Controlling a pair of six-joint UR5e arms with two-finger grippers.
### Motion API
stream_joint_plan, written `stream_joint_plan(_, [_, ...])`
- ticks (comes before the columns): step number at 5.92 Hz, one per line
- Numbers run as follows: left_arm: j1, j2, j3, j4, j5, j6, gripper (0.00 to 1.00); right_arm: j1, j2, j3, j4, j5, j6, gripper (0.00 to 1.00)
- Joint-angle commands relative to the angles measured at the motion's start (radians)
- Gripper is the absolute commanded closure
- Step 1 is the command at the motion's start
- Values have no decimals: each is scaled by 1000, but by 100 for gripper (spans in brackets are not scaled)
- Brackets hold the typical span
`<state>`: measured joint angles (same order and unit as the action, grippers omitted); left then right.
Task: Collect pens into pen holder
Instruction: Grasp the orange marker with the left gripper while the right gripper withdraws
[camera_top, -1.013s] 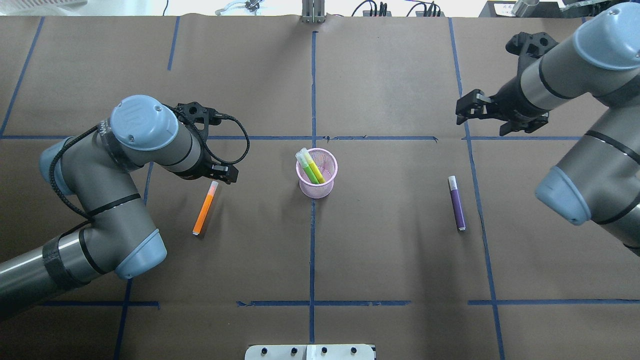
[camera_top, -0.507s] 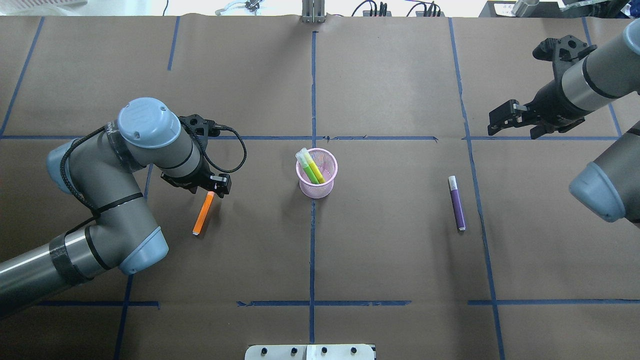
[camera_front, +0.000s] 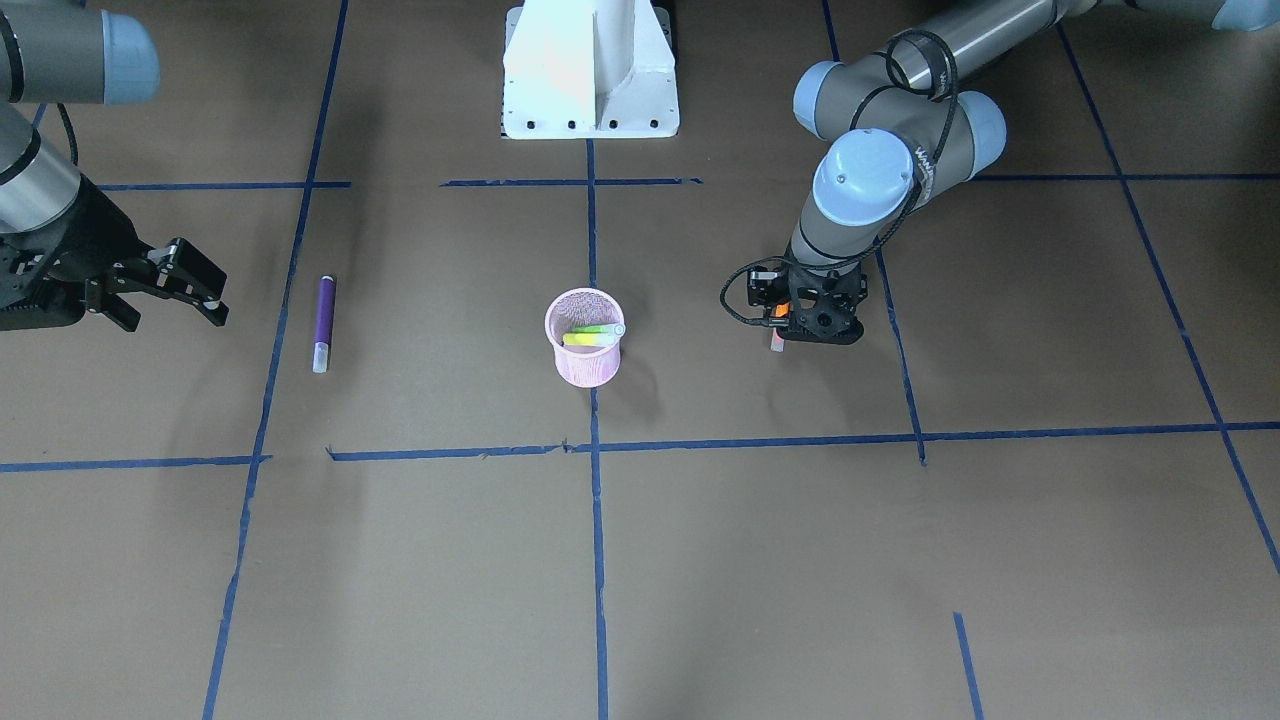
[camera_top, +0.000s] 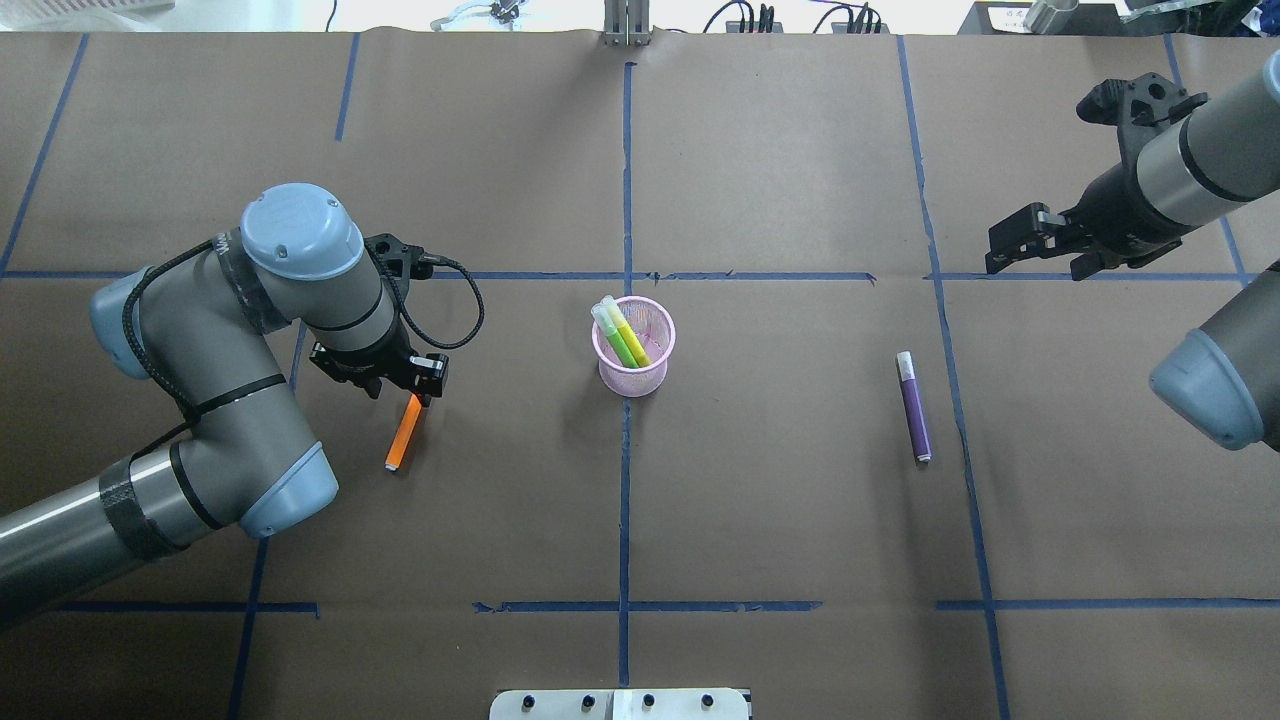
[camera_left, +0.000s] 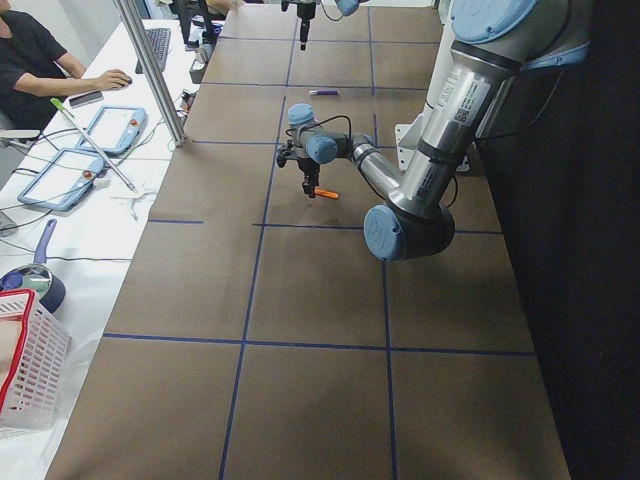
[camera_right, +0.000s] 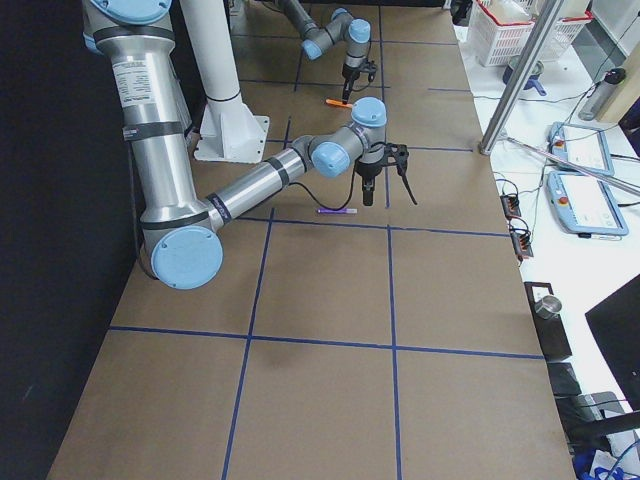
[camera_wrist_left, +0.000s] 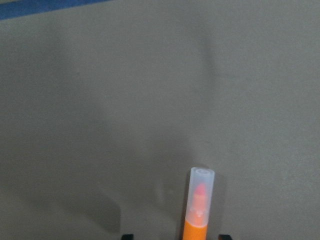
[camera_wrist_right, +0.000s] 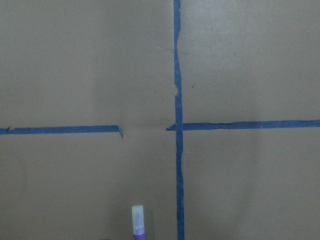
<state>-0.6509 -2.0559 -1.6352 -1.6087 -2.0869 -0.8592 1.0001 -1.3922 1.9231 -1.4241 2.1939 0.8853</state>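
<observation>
Front-facing view puts the pink cup (camera_front: 586, 370) at the middle of the table (camera_front: 700, 560), with two yellow-green pens (camera_front: 592, 334) already leaning inside it, so part of the collecting looks done. Two more lie loose on the table: the purple pen (camera_front: 323, 320) well off on the robot's right side, and the orange pen (camera_front: 779, 312) on its left, mostly hidden under the left gripper (camera_front: 790, 322). The right gripper (camera_front: 215, 300) hangs beyond the purple pen with its jaws apart and nothing in them. Overhead view agrees: the left gripper sits over the far, capped end of the orange pen, whose body lies flat and points back toward the robot, while the right gripper hovers to the far right of the purple pen, well away from the cup. Left side view shows the orange pen resting on the table under the near arm's gripper, not lifted. Right side view shows the purple pen lying near the near arm's gripper. Left wrist view has the two fingertips (camera_wrist_left: 127, 236) apart on either side of the orange pen, so it is straddled but not clamped. Right wrist view catches only the purple pen's cap at its bottom edge. By this reading two pens are in and two remain, the orange one nearest to being picked up.
</observation>
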Motion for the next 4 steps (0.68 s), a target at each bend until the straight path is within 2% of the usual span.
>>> stream_joint_plan(1, [-1,-18,29,3,-19,98,39,0,-2,1,1,0,3,0])
stream_joint_plan(4, [0,-68,92,4,-15,160,42,-1,-2,2,1,-2,9,0])
